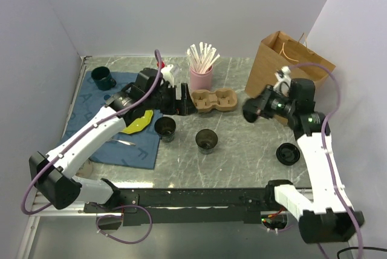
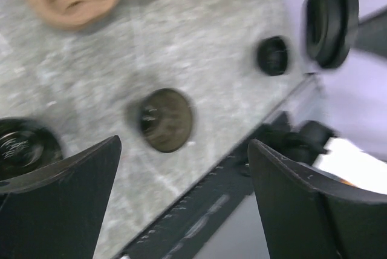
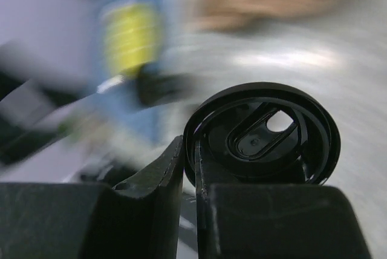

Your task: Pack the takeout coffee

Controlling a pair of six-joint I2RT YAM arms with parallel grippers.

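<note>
A black lid [image 3: 260,132] stands on edge, pinched at its rim between the closed right fingers [image 3: 151,180], held off the tabletop [image 1: 242,150] to the right of the carrier [image 1: 213,100]. The right arm rises from its base well nearer than the carrier, elbow bent, wrist turned left so the lid faces the carrier. A second lid [image 1: 288,153] lies flat on the tabletop, nearer and right of the carrier. Two open cups [image 1: 165,127] [image 1: 207,141] stand apart, just nearer than the carrier. The left arm stretches diagonally over a blue cloth [image 1: 115,126], its wrist just left of the carrier; the left fingers [image 2: 60,180] are spread wide with nothing between them. A paper bag [image 1: 284,65] stands right of the carrier, beyond the right wrist.
</note>
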